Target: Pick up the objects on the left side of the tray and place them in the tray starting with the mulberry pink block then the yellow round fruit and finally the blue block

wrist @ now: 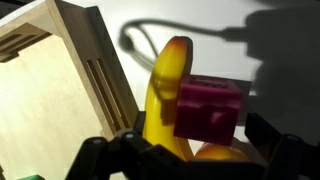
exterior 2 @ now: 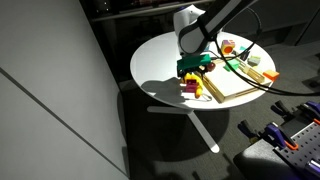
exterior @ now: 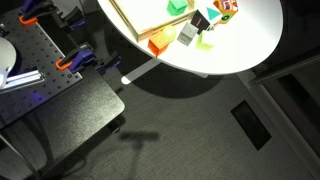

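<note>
Wood grain shows plainly on the tray (wrist: 105,85) in the wrist view: a pale, flat floor framed by a light rim with slotted sides and a squared corner. Just outside that rim, the mulberry pink block (wrist: 210,108) sits as a small matte cube with crisp edges. It looks to be touching a smooth, glossy yellow banana-shaped toy (wrist: 168,85) that curves up behind it. A rounded orange-yellow form (wrist: 215,156) peeks out beneath the block, too cropped to name. The end effector (wrist: 197,142) hangs over the block with its dark fingers (wrist: 105,160) spread wide, one on either side, gripping nothing. In an exterior view the round white surface (exterior 2: 160,62) looks smooth and even.
</note>
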Controlling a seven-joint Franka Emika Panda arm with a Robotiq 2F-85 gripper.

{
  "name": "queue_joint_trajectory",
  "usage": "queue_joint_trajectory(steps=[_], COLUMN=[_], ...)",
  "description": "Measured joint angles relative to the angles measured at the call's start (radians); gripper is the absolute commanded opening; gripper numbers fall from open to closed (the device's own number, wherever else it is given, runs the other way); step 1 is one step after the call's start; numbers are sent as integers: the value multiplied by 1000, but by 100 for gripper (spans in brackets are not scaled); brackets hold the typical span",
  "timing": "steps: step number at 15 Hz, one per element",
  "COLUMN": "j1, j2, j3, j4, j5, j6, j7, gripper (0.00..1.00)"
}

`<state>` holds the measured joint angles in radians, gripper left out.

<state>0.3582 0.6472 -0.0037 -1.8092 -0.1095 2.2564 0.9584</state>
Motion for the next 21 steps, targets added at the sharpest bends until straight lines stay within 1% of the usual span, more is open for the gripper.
queue_joint_trajectory(steps=[12,13,14,15,16,18,19,21], j1=[0,1,1,1,1,2,2,2], j2=[17,18,20,21,23,25,25,22], j3=[-8,-8,-8,-8,-8,-8,-8,-9], j4=[-2,-2,-2,-2,-2,-2,-2,-1], j5=[0,0,0,0,0,0,0,0], j6=[2,2,3,3,6,12,13,13], j7=[3,3,3,4,4,7,7,9], gripper=[100,84,73,66,56,40,33,30])
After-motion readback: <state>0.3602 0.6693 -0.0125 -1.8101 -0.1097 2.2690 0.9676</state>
